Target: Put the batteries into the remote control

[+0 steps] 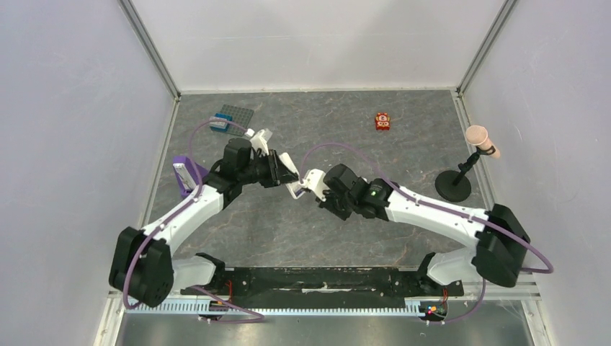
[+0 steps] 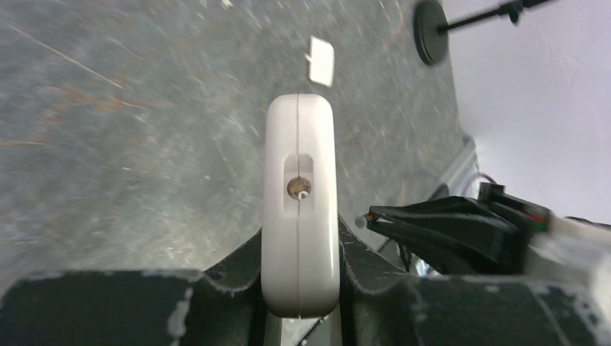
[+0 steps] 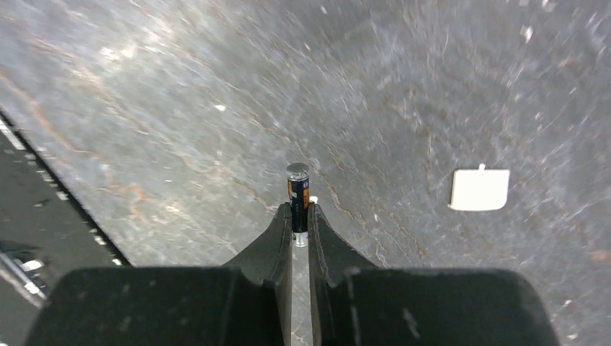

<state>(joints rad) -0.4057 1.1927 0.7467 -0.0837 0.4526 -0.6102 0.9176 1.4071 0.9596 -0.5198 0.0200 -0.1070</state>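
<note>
No legible print, even on the battery (image 3: 298,196)

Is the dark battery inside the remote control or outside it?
Outside. The right gripper is shut on the battery; the remote control sits in the left gripper.

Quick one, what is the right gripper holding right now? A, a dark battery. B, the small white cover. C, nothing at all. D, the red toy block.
A: the right wrist view shows the right gripper shut on a dark battery, with the small white cover lying apart on the table.
</note>
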